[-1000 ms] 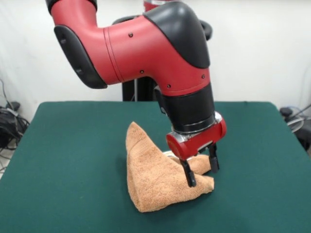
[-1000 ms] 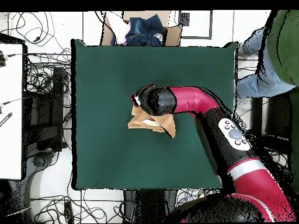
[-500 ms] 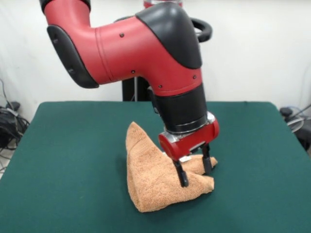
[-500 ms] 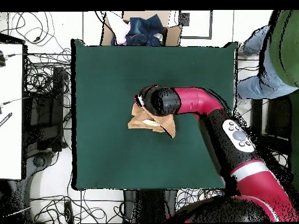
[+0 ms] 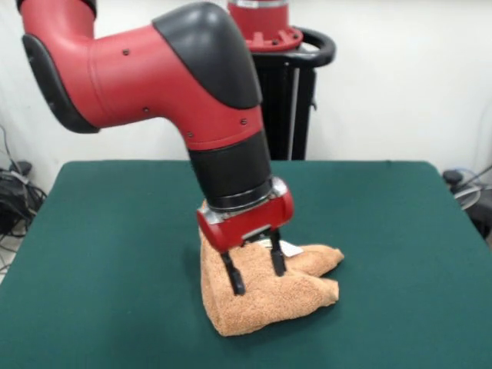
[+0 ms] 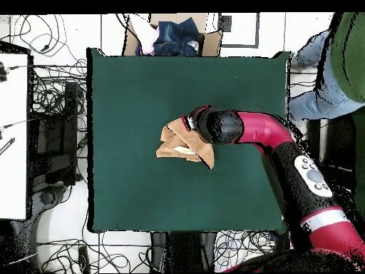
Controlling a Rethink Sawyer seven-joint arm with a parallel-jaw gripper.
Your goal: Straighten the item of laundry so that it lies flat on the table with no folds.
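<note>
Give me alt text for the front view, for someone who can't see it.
A red and black robot arm holds its open gripper low over a crumpled, folded tan towel on a green table. Nothing is gripped.

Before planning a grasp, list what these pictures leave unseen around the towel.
- Front view: the arm and gripper cover the far upper part of the towel.
- Front view: the layers under the towel's folds are hidden by its top layer.
- Overhead view: the arm's wrist covers the gripper and one corner of the towel.
- Both views: the towel's woven bands cannot be made out.
</note>
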